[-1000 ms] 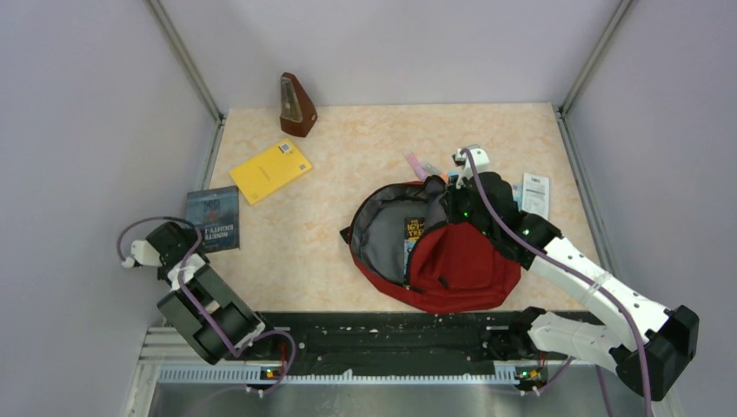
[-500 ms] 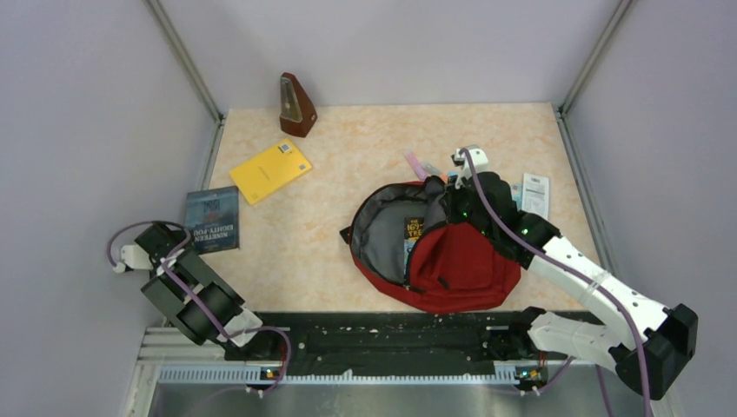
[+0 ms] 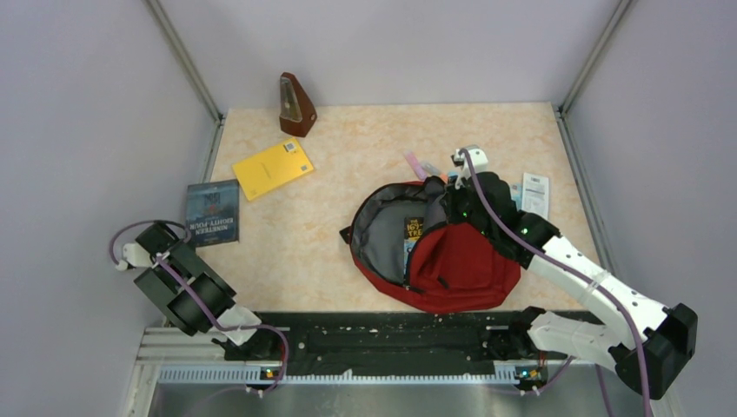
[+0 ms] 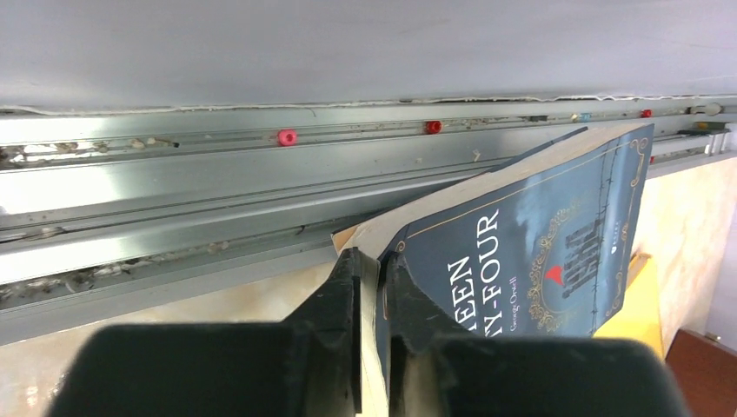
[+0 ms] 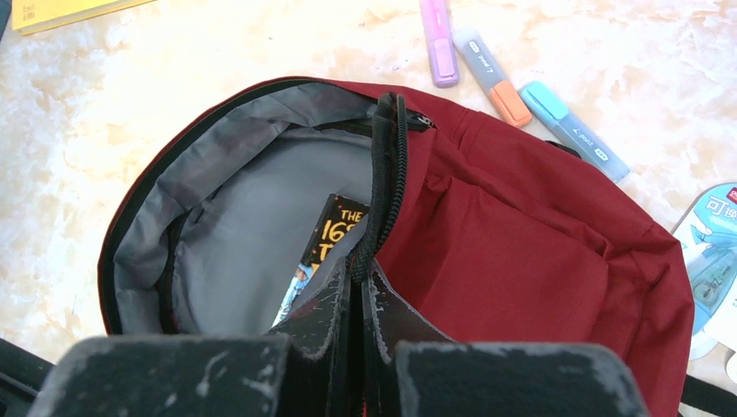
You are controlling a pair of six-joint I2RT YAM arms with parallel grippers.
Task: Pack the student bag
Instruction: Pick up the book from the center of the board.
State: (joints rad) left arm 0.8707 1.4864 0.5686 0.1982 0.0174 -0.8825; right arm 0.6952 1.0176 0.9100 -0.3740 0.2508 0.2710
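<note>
Pinching a corner of the Nineteen Eighty-Four paperback [image 4: 539, 226] is the left gripper [image 4: 369, 261]; the right gripper [image 5: 358, 274] is clamped on the open student bag's [image 5: 539, 243] black zipper trim [image 5: 388, 165].

Table [image 3: 365, 139]: student bag [image 3: 461, 261], yellow book [image 3: 272, 168], metronome [image 3: 295, 109]

Your left arm [image 3: 187, 295] is built of blocky, mostly black links with small white pieces — your right arm [image 3: 600, 295] pairs black joints with long white shells. A purple cable [image 3: 644, 369] trails along each, and your right fingers [image 5: 317, 313] are black, scuffed with pale scratches.
</note>
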